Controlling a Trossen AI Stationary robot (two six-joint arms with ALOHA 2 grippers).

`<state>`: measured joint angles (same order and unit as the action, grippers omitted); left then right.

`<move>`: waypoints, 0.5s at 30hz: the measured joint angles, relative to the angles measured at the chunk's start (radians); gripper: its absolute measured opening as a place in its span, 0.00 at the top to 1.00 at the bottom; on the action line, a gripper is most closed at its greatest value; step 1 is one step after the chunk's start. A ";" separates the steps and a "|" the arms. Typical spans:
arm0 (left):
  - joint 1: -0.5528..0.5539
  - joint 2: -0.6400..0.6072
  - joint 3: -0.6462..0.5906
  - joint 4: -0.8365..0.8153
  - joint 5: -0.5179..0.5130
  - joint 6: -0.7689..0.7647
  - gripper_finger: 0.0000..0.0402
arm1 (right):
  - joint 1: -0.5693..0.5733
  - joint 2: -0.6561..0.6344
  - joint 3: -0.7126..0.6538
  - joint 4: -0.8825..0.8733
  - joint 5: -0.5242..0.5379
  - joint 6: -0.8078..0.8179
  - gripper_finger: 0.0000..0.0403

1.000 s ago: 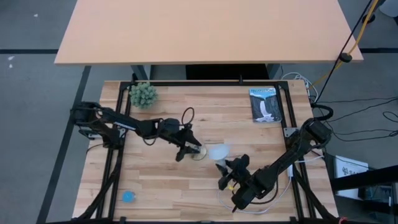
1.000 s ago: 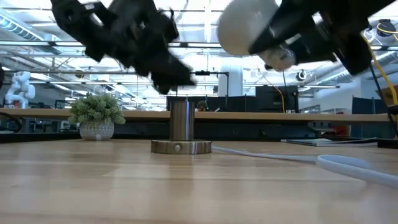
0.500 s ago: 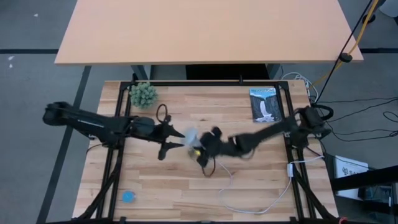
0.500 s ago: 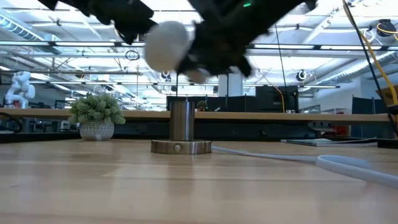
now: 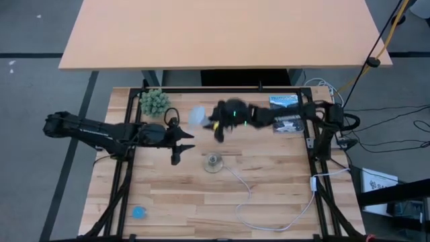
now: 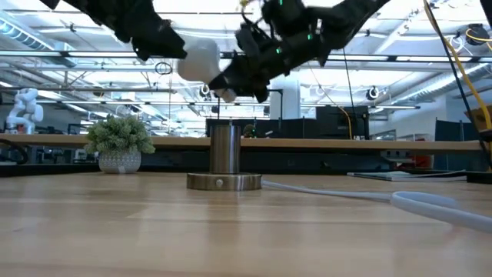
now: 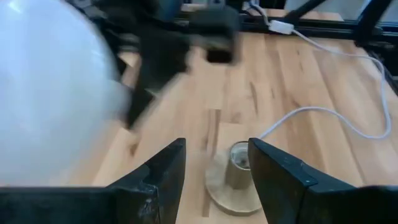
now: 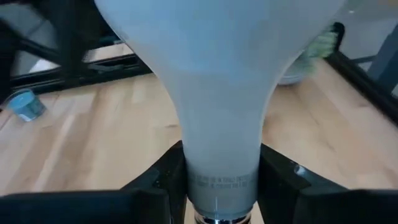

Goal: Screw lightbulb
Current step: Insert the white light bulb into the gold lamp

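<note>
The white frosted lightbulb (image 5: 197, 115) hangs in the air over the far middle of the table, with my right gripper (image 5: 216, 123) shut on it. In the right wrist view its globe (image 8: 217, 56) fills the picture ahead of the fingers. The silvery socket (image 5: 213, 163) stands on its round disc on the table, nearer than the bulb and with nothing on top of it. My left gripper (image 5: 179, 145) hovers open to the left of the socket, with nothing between its fingers (image 7: 163, 174). Past them the left wrist view shows the socket (image 7: 239, 167) and the bulb (image 7: 56, 93). My right gripper pinches the bulb's narrow neck (image 8: 217, 163), just above the screw base, between its two fingers. The fingers come from the table's right, slanting slightly down, and lie along the bulb. The bulb is lifted clear, its globe pointing away from the gripper toward the table's left.
A small potted plant (image 5: 154, 102) stands at the far left. A booklet (image 5: 285, 113) lies at the far right. A small blue object (image 5: 138, 212) sits near the front left. The socket's white cord (image 5: 269, 205) trails across the near right. Black frame rails edge the table.
My right gripper has swung with the bulb from the near right, over the socket, toward the table's far edge, rolling as it went. My left gripper has drawn back from the socket toward the left edge and risen. The socket has stayed put.
</note>
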<state>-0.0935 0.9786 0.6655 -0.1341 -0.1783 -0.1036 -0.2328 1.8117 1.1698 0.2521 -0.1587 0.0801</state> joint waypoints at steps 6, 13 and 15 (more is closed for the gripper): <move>0.057 -0.001 0.001 0.005 -0.017 -0.021 0.56 | -0.184 0.020 -0.002 0.045 -0.334 0.068 0.68; 0.105 0.012 -0.036 0.009 -0.014 -0.002 0.56 | -0.112 0.013 -0.148 0.047 -0.450 0.133 0.68; 0.113 0.013 -0.094 0.047 0.022 -0.021 0.56 | -0.070 -0.007 -0.228 0.091 -0.414 0.180 0.68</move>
<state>0.0194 0.9916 0.5717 -0.0869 -0.1567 -0.1248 -0.3028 1.8050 0.9421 0.3426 -0.5725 0.2597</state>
